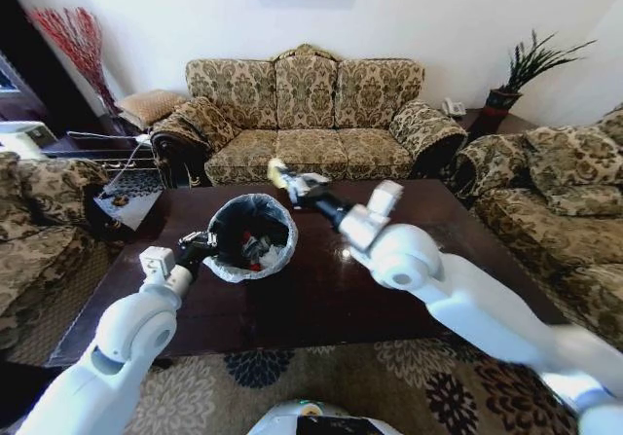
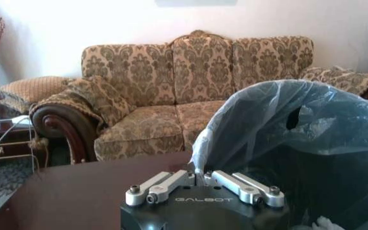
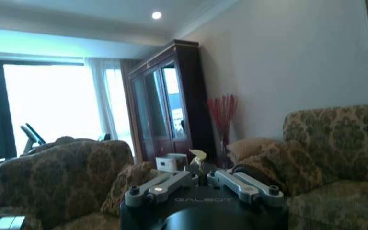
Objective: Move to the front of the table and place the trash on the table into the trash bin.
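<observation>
Right pincer (image 1: pixel 282 177) pinches a small yellow scrap (image 1: pixel 275 170) above the glossy dark brown wooden desk (image 1: pixel 321 294), just beside the liner-wrapped round black bin (image 1: pixel 252 237). Left pincer (image 1: pixel 201 245) clamps its rim. Carry the scrap over the opening before releasing.

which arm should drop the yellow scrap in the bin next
Right. Its end effector is shut on the yellow scrap, raised just beside the trash bin. The left end effector grips the bin's liner rim.
</observation>
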Motion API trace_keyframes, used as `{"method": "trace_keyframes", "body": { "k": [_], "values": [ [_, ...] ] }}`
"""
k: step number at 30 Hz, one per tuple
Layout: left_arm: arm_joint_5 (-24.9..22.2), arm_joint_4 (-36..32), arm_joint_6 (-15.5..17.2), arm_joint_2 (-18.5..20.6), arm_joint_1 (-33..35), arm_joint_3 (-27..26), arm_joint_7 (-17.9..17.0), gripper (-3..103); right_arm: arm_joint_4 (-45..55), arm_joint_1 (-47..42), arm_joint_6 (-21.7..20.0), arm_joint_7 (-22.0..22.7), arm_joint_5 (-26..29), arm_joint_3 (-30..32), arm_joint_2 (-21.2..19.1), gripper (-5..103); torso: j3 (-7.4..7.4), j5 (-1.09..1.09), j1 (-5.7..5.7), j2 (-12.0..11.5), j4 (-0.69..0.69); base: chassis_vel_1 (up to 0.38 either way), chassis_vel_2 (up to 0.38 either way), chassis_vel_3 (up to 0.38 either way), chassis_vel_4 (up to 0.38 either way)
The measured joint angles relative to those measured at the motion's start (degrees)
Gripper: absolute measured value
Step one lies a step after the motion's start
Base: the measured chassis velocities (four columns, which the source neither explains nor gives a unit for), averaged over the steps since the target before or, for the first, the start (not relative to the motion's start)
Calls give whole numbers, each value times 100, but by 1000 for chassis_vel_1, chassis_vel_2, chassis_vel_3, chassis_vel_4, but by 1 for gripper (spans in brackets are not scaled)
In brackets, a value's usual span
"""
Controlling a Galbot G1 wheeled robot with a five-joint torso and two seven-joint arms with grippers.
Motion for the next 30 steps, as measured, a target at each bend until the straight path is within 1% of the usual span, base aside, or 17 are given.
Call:
{"method": "trace_keyframes", "body": {
  "k": [3, 7, 8, 9, 12, 13, 14, 17, 19, 20, 23, 24, 25, 26, 28, 29, 30],
  "values": [
    [-23, 18, 0, 19, -25, -19, -1, 1, -61, 0, -167, -45, -161, -152, 29, -1, 0, 1, 0, 0, -1, 0, 0, 0, 0],
    [-29, 80, -8, 12, -57, -24, -2, 1, -89, -141, -341, -182, -494, -255, -74, 20, 0, 3, 0, 0, -5, 0, 0, 0, 0],
    [-29, 80, -8, 12, -57, -24, -2, 1, -89, -141, -341, -182, -494, -255, -74, 20, 0, 3, 0, 0, -5, 0, 0, 0, 0],
    [-30, 96, -17, 0, -63, -14, -2, 1, -89, -159, -350, -183, -544, -259, -91, 26, 0, 3, 0, 0, -4, 0, 0, 0, 0],
    [-28, 128, -34, -28, -84, 19, 0, 1, -90, -180, -355, -183, -637, -261, -110, 31, 0, 2, 0, 0, -3, 0, 0, 0, 0],
    [-27, 129, -36, -31, -90, 24, 2, 1, -103, -179, -352, -163, -650, -253, -103, 42, 0, 2, 0, 0, -2, 0, 0, 0, 0],
    [-27, 129, -36, -31, -90, 24, 2, 1, -103, -179, -352, -163, -650, -253, -103, 42, 0, 2, 0, 0, -2, 0, 0, 0, 0],
    [-26, 129, -61, -28, -89, 7, 10, 1, -186, -163, -280, -14, -703, -90, -60, 59, 0, 2, 0, 0, -2, 0, 0, 0, 0],
    [-20, 129, -80, -28, -78, -16, 10, 1, -218, -163, -243, 64, -729, 15, -57, 59, 0, 2, 0, 0, -2, 0, 0, 0, 0],
    [-7, 129, -104, -33, -64, -43, 10, 1, -243, -171, -228, 165, -765, 124, -72, 64, 0, 2, 0, 0, -2, 0, 0, 0, 0],
    [49, 116, -149, -90, -32, -122, 8, 1, -278, -382, -203, 489, -963, 470, -279, 81, 0, 3, 0, 0, -1, 0, 0, 0, 0],
    [49, 116, -149, -90, -32, -122, 8, 1, -278, -382, -203, 489, -963, 470, -279, 81, 0, 3, 0, 0, -1, 0, 0, 0, 0],
    [83, 104, -157, -122, -23, -140, 10, 1, -262, -515, -202, 576, -1088, 577, -413, 85, -1, 2, 0, 0, -1, 0, 0, 0, 0],
    [125, 97, -172, -155, -15, -154, 13, 1, -226, -684, -212, 661, -1194, 660, -556, 85, -1, 2, 0, 0, -3, 0, 0, 0, 0],
    [200, 73, -202, -225, 6, -181, 19, 1, -87, -1140, -373, 840, -1374, 966, -838, 96, 0, 6, 0, 0, -4, 0, 0, 0, 0],
    [200, 73, -202, -225, 6, -181, 19, 1, -87, -1140, -373, 840, -1374, 966, -838, 96, 0, 6, 0, 0, -4, 0, 0, 0, 0],
    [228, 59, -213, -267, 20, -188, 26, 1, 28, -1465, -510, 900, -1435, 1220, -974, 99, -1, 3, 0, 0, -4, 0, 0, 0, 0]
  ]
}}
